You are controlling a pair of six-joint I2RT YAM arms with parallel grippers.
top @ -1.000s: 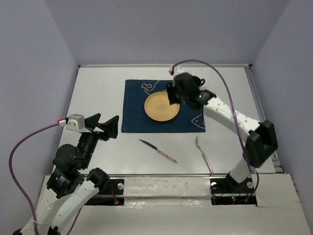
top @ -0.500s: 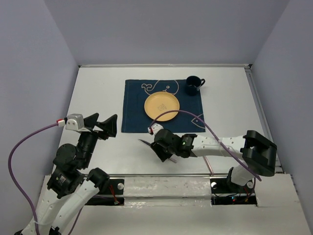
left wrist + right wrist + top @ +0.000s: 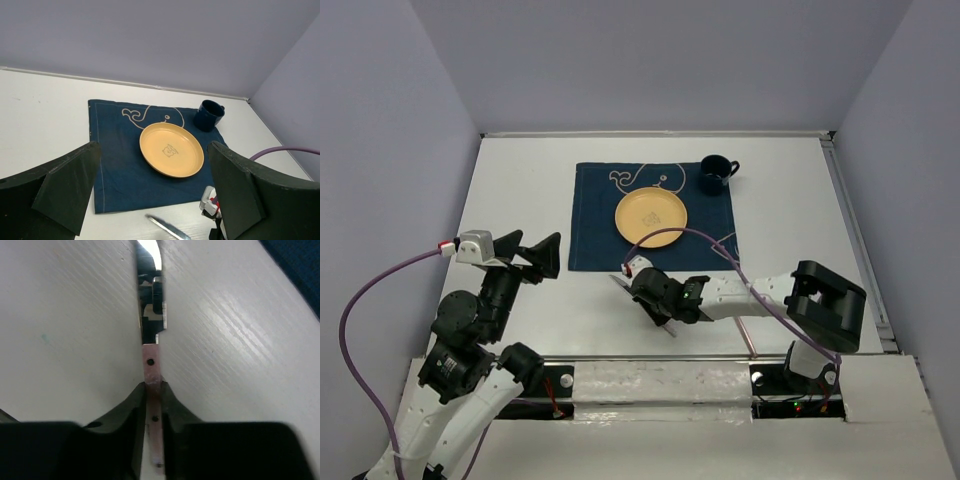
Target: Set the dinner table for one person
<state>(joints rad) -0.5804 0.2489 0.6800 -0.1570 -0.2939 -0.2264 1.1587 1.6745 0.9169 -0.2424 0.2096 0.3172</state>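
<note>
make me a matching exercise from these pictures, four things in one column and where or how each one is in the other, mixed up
Column one:
1. plate
2. mug
3. knife
4. left gripper

Column two:
a. pinched in the right gripper, off the placemat
b. middle of the placemat
c. open, holding nothing
d. far right corner of the placemat

Pairs: 1-b; 2-d; 3-a; 4-c

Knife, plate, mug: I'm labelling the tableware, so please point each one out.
knife (image 3: 152, 365), right wrist view, on its handle
plate (image 3: 651, 218), top view, on its centre
mug (image 3: 712, 180), top view, on its body
</note>
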